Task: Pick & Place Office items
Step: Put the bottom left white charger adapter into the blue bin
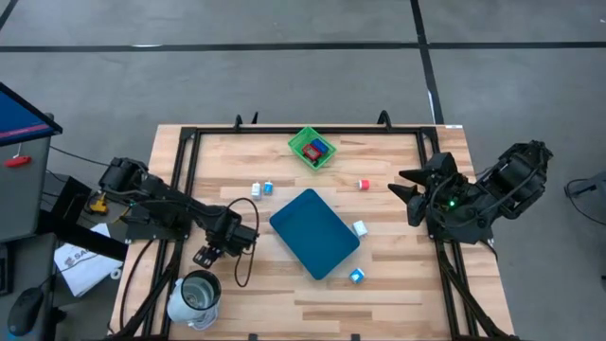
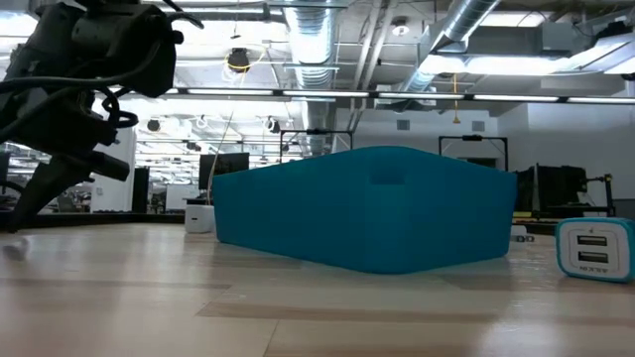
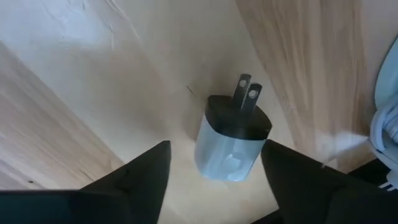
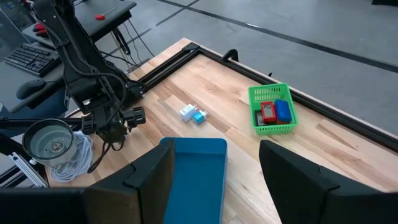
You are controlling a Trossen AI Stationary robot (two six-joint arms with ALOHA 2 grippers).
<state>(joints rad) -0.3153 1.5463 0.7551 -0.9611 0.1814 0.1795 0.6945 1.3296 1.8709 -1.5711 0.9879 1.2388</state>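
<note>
A small charger plug (image 3: 229,142), pale body with a black end and two prongs, lies flat on the wood. My left gripper (image 3: 216,149) (image 1: 205,254) hangs open above it, pointing down, one finger on either side and not touching. More small pieces lie scattered: two white-and-blue blocks (image 1: 262,189) (image 4: 194,114), a red piece (image 1: 364,185), a white block (image 1: 360,228) and a blue-and-white block (image 1: 356,276) (image 2: 593,248). My right gripper (image 1: 405,188) (image 4: 216,149) waits open at the table's right side, holding nothing.
The large teal bin (image 1: 314,232) (image 2: 362,223) lies mid-table. A green mesh basket (image 1: 312,149) (image 4: 272,109) at the far edge holds red and blue pieces. A round metal vessel on coiled white cable (image 1: 194,298) sits at the near left corner. A black frame (image 1: 284,131) borders the table.
</note>
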